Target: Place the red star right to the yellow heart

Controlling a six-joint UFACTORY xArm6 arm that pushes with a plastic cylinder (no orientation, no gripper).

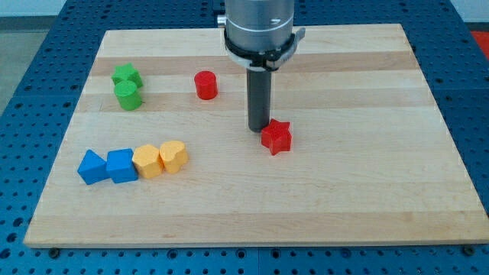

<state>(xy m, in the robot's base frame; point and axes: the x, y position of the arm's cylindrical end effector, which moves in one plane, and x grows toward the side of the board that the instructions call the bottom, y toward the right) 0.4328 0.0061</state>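
The red star (276,137) lies near the middle of the wooden board. The yellow heart (174,156) lies well to its left, at the right end of a row of blocks. My tip (258,127) rests on the board just left of and slightly above the red star, touching or nearly touching its upper left edge. The rod hangs down from the grey arm head (258,27) at the view's top.
Left of the yellow heart sit a yellow-orange block (147,162), a blue cube (121,166) and a blue wedge-like block (92,167). A red cylinder (205,85) stands above centre-left. A green star-like block (127,75) and green cylinder (128,95) sit at upper left.
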